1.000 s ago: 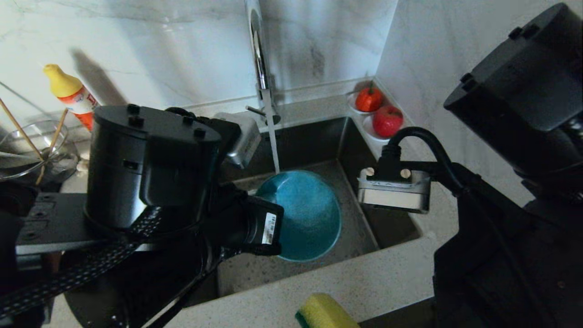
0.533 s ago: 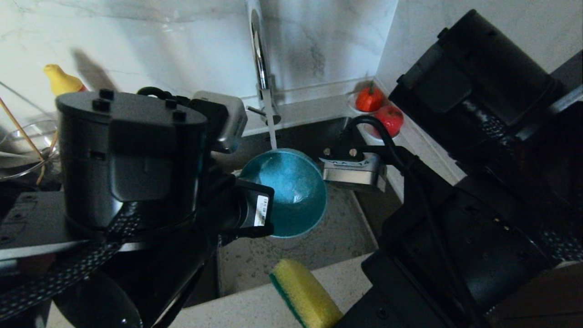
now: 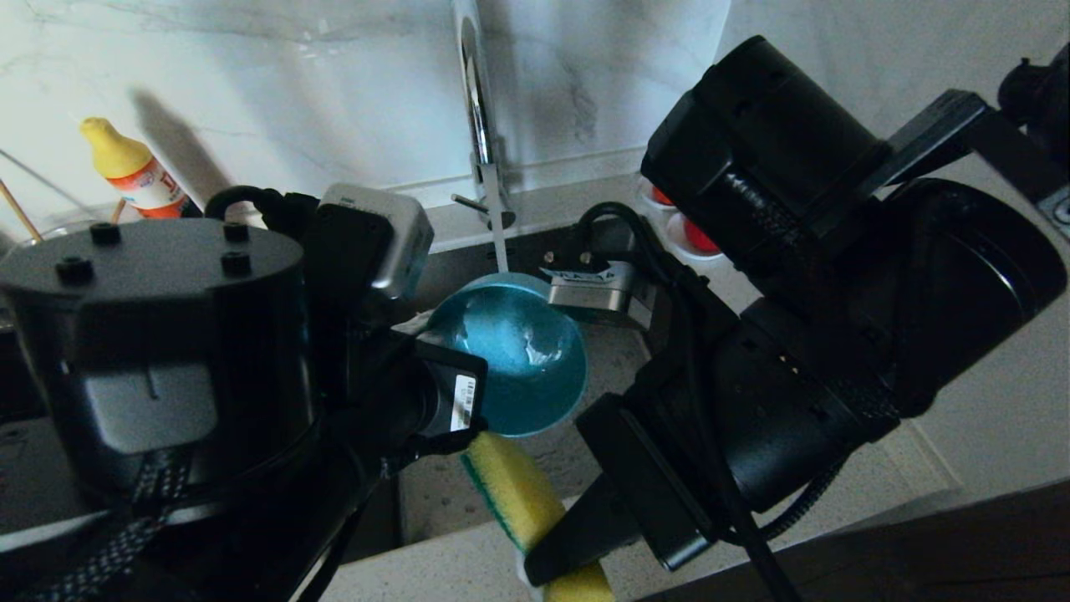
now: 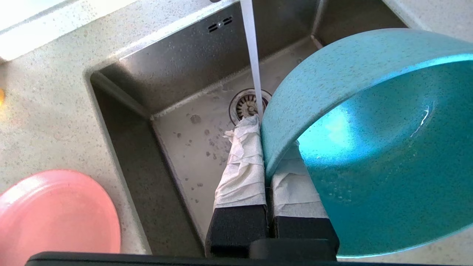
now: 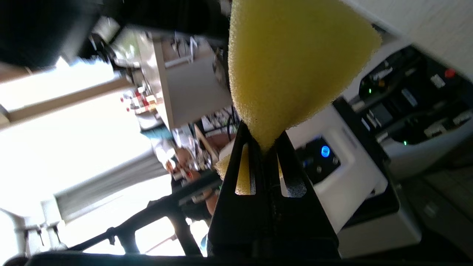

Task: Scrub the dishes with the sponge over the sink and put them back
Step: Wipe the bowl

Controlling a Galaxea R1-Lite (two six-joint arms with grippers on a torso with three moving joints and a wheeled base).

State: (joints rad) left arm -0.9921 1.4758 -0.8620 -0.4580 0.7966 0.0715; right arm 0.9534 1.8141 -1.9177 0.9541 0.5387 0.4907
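Note:
My left gripper is shut on the rim of the teal bowl, holding it tilted over the sink, one finger inside the bowl and one outside. Water runs from the tap just past the bowl's rim toward the drain. Just below the bowl in the head view, the yellow sponge with its green layer is pinched in my shut right gripper. The pink plate lies on the counter beside the sink. A chopstick shows at the far left.
A yellow-capped bottle stands at the back left against the marble wall. White saucers with red fruit sit at the back right corner, mostly hidden by my right arm. Both arms crowd the space above the sink.
The left gripper has carried the bowl up and back toward the tap. My right arm has swung in from the right, bringing the sponge up from the front counter to just below the bowl.

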